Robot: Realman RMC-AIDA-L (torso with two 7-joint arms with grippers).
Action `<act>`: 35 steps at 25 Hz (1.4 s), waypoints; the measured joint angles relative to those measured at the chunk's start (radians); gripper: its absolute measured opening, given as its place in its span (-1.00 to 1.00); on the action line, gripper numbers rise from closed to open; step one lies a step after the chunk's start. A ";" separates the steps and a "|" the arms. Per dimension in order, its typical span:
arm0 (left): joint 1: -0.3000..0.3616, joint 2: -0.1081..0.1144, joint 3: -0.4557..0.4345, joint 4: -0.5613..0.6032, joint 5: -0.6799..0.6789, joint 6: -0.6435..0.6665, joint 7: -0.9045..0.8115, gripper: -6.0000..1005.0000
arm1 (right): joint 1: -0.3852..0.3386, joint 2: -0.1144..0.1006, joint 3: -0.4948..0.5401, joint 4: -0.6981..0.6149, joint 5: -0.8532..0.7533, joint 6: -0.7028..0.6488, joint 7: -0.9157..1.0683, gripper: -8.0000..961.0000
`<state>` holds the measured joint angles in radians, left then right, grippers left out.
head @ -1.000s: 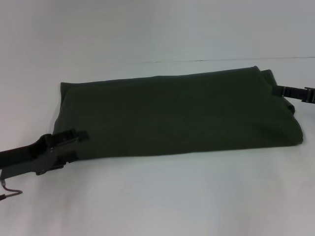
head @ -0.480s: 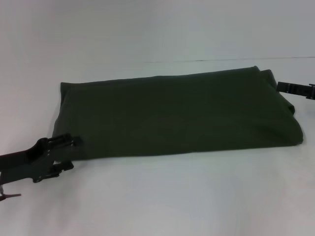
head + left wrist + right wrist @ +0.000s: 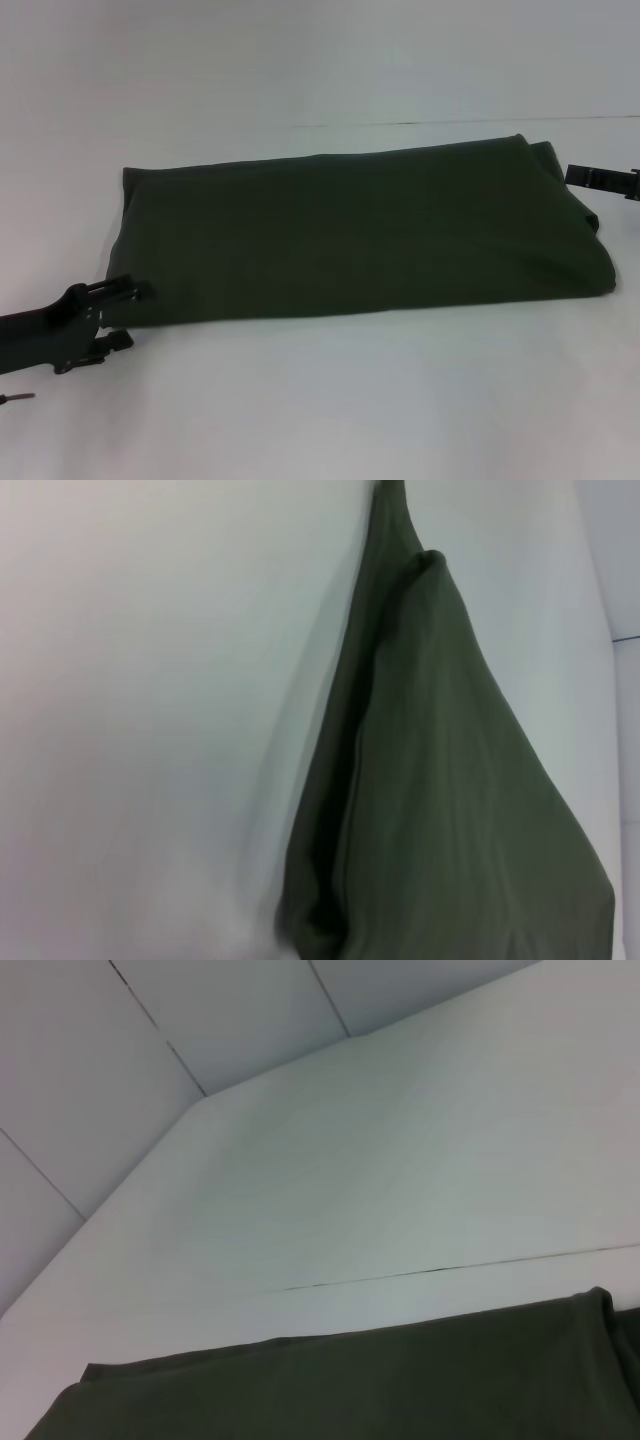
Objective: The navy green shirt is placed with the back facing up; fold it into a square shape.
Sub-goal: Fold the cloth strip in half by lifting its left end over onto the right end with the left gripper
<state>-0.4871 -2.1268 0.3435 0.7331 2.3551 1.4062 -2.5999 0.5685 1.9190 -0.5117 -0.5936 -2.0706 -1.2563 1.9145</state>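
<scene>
The navy green shirt (image 3: 360, 235) lies folded into a long, flat rectangle across the middle of the white table, plain side up. It also shows in the left wrist view (image 3: 450, 780), with stacked folded edges, and in the right wrist view (image 3: 400, 1380). My left gripper (image 3: 128, 315) is open and empty, low at the shirt's near-left corner and just clear of the cloth. My right gripper (image 3: 595, 180) shows only as a black bar at the picture's right edge, beside the shirt's far-right corner and apart from it.
The white table (image 3: 350, 400) runs wide in front of the shirt. A thin seam (image 3: 450, 123) crosses the surface behind the shirt. A small wire end (image 3: 15, 397) hangs under my left arm.
My left gripper has stayed open by the shirt's near-left corner and moved a little to the left and down. My right gripper has barely moved, beside the far-right corner.
</scene>
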 joint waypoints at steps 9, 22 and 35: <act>-0.005 0.003 0.000 -0.007 0.004 -0.024 0.000 0.72 | -0.001 0.000 0.004 0.000 0.001 0.000 0.001 0.46; -0.013 0.009 0.000 -0.024 0.018 -0.052 0.002 0.72 | -0.002 0.000 0.018 0.000 0.001 0.003 0.001 0.45; -0.029 0.016 0.000 -0.036 0.021 -0.083 0.009 0.72 | -0.001 0.003 0.033 0.000 0.001 0.003 0.001 0.44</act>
<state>-0.5159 -2.1106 0.3436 0.6973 2.3757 1.3236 -2.5909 0.5671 1.9219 -0.4786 -0.5936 -2.0693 -1.2532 1.9159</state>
